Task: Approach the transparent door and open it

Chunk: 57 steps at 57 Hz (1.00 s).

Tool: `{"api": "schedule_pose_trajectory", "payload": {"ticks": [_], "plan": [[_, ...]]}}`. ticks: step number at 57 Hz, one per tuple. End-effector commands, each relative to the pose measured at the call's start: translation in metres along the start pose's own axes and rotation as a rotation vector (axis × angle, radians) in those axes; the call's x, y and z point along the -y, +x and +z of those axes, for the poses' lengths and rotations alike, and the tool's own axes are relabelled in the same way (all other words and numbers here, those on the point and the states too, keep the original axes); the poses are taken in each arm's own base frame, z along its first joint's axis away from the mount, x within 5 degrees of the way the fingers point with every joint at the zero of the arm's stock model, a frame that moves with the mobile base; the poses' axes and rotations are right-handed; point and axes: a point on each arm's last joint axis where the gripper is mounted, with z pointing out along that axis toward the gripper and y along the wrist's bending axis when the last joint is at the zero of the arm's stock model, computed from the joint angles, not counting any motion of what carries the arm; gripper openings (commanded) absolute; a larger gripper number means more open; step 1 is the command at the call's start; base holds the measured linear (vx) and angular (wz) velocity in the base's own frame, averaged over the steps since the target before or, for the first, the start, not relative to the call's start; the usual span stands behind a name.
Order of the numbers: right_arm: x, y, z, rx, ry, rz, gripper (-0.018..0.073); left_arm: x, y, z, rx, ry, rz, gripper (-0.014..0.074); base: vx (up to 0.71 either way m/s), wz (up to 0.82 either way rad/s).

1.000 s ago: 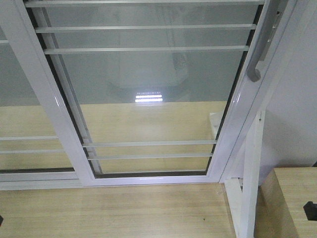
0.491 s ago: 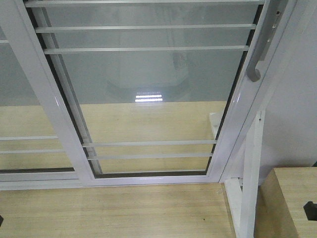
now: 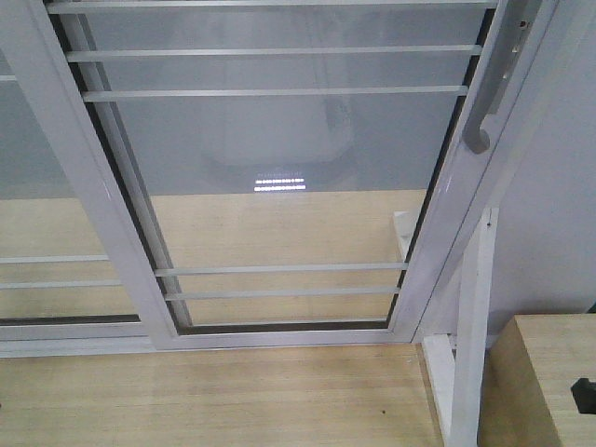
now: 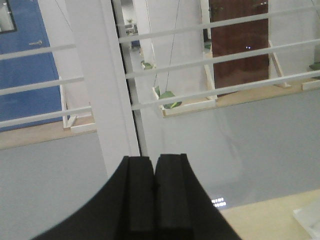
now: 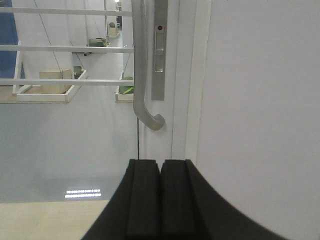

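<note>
Your right gripper [image 5: 160, 167] has its two black pads pressed flat together with nothing between them. The transparent door [image 3: 279, 177] stands straight ahead of it, and the curved grey pull handle [image 5: 144, 75] on the door's right stile sits above and slightly left of the fingertips, apart from them. Your left gripper [image 4: 154, 162] is likewise closed on nothing and points at the glass beside a white upright stile [image 4: 102, 80], while the front view shows the door's bottom rail meeting the wooden floor [image 3: 214, 396].
</note>
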Motion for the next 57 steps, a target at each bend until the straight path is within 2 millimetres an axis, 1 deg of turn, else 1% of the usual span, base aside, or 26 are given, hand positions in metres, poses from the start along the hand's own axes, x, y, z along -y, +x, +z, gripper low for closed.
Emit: {"api": "schedule_pose_trajectory", "payload": {"ticks": [1,11,16,23,27,30,33,36,40,43,44,45,47,49,50,51,53,54,55,57], "plan": [[0.002,-0.007,0.001,0.071,0.017,0.03,-0.0001,-0.001,-0.007,0.0,0.116,-0.019,-0.006,-0.0006,0.0,0.0],[0.003,-0.015,0.0,0.16,0.033,0.053,-0.0001,-0.002,-0.014,-0.001,0.19,-0.03,-0.005,-0.0006,0.0,0.0],[0.005,-0.024,-0.002,0.255,0.051,0.047,-0.0001,-0.002,-0.016,-0.001,0.211,-0.033,-0.006,-0.0006,0.0,0.0],[0.007,-0.037,-0.006,0.392,0.079,0.026,-0.0001,-0.005,-0.024,-0.002,0.237,-0.037,-0.103,-0.0006,0.0,0.0],[0.007,-0.048,-0.007,0.403,0.078,0.018,-0.0001,-0.006,-0.033,-0.002,0.257,-0.04,-0.107,-0.0006,0.0,0.0],[0.006,-0.057,-0.005,0.358,0.066,0.015,-0.0001,-0.008,-0.047,0.0,0.268,-0.044,-0.085,-0.0006,0.0,0.0],[0.006,-0.071,-0.003,0.314,0.055,0.015,-0.0001,-0.01,-0.063,0.005,0.267,-0.047,-0.066,-0.0006,0.0,0.0],[0.005,-0.091,0.003,0.267,0.044,0.014,-0.0001,-0.013,-0.08,0.011,0.275,-0.051,-0.081,-0.0006,0.0,0.0],[0.005,-0.12,0.018,0.204,0.035,-0.002,-0.0001,-0.018,-0.107,0.028,0.268,-0.056,-0.108,-0.0006,0.0,0.0],[0.005,-0.138,0.032,0.167,0.031,-0.009,-0.0001,-0.021,-0.13,0.042,0.266,-0.056,-0.113,-0.0006,0.0,0.0],[0.005,-0.145,0.039,0.152,0.03,-0.018,-0.0001,-0.022,-0.133,0.051,0.245,-0.054,-0.113,-0.0006,0.0,0.0],[0.005,-0.15,0.043,0.142,0.029,-0.02,-0.0001,-0.023,-0.141,0.055,0.25,-0.055,-0.114,-0.0006,0.0,0.0],[0.006,-0.162,0.058,0.112,0.028,-0.04,-0.0001,-0.024,-0.149,0.072,0.215,-0.051,-0.113,-0.0006,0.0,0.0],[0.006,-0.168,0.069,0.096,0.028,-0.052,-0.0001,-0.025,-0.159,0.084,0.207,-0.05,-0.113,-0.0006,0.0,0.0],[0.006,-0.173,0.077,0.083,0.027,-0.06,-0.0001,-0.025,-0.159,0.093,0.18,-0.047,-0.113,-0.0006,0.0,0.0],[0.007,-0.175,0.083,0.075,0.027,-0.066,-0.0001,-0.026,-0.165,0.099,0.181,-0.047,-0.113,-0.0006,0.0,0.0],[0.007,-0.182,0.096,0.061,0.028,-0.077,-0.0001,-0.027,-0.167,0.118,0.146,-0.044,-0.114,-0.0006,0.0,0.0],[0.007,-0.185,0.104,0.051,0.028,-0.084,-0.0001,-0.027,-0.171,0.124,0.146,-0.044,-0.114,-0.0006,0.0,0.0],[0.007,-0.187,0.11,0.044,0.028,-0.086,-0.0001,-0.027,-0.172,0.13,0.139,-0.043,-0.114,-0.0006,0.0,0.0],[0.008,-0.19,0.128,0.018,0.027,-0.091,-0.0001,-0.027,-0.171,0.148,0.107,-0.041,-0.113,-0.0006,0.0,0.0]]}}
